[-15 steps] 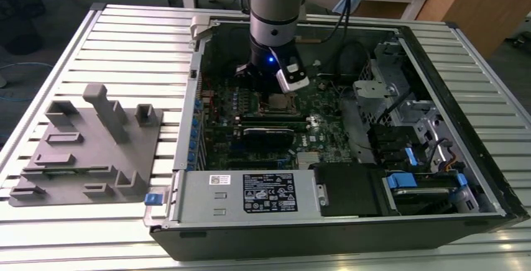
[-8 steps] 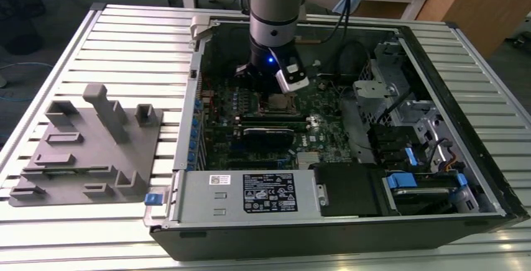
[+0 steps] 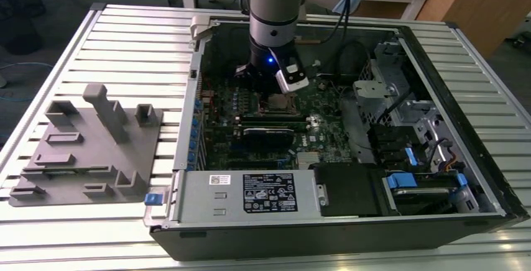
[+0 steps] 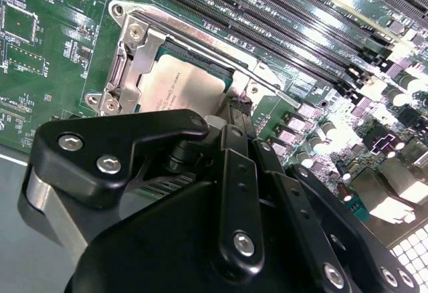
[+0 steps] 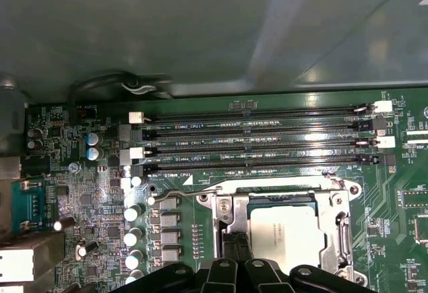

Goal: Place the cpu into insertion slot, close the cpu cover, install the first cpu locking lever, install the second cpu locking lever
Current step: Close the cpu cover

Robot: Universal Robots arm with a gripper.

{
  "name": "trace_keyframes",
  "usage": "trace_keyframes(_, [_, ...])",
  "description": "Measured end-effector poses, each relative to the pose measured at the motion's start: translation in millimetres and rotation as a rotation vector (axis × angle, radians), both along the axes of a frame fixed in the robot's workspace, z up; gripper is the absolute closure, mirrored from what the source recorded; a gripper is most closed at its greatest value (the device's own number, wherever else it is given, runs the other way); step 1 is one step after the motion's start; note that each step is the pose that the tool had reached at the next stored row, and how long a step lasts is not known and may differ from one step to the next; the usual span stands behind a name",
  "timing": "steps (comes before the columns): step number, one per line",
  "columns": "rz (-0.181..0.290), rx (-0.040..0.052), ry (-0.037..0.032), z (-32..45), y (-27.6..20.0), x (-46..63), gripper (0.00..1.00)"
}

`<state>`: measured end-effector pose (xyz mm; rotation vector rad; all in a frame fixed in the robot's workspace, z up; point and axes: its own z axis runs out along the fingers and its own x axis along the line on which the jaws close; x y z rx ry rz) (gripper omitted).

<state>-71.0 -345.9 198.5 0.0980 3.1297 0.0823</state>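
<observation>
The cpu (image 5: 287,229) lies flat in the insertion slot (image 5: 279,203), silver top up. The cpu cover (image 5: 339,229) is down around it as a frame. Your gripper (image 5: 234,239) is right at the chip's edge, fingers (image 5: 224,269) clenched together. The tips reach the cover's rim and may be touching it, hard to call. In the exterior view the arm comes down from above and the gripper (image 3: 274,95) hangs over the socket, mid-board.

Writing: faint grey print on the chip's top, small white lettering along the memory slots (image 5: 261,142), and a black-and-white label (image 3: 270,192) on the power supply (image 3: 207,197).

Edges: a thin wire lever (image 5: 180,192) lies along the cover's side nearest the memory slots, which run just beside the socket. A row of small silver capacitors (image 5: 134,236) stands near the socket too. The case (image 3: 489,159) walls you in all round, with the power supply at the near edge. A grey fixture block (image 3: 83,150) sits on the slatted table (image 3: 124,41) at the exterior view's left, well apart from the case.
</observation>
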Motion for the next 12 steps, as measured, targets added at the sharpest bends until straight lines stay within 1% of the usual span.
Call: trace_keyframes(12, [0.0, -0.0002, 0.0002, -0.2, 0.0, -0.1, 0.9])
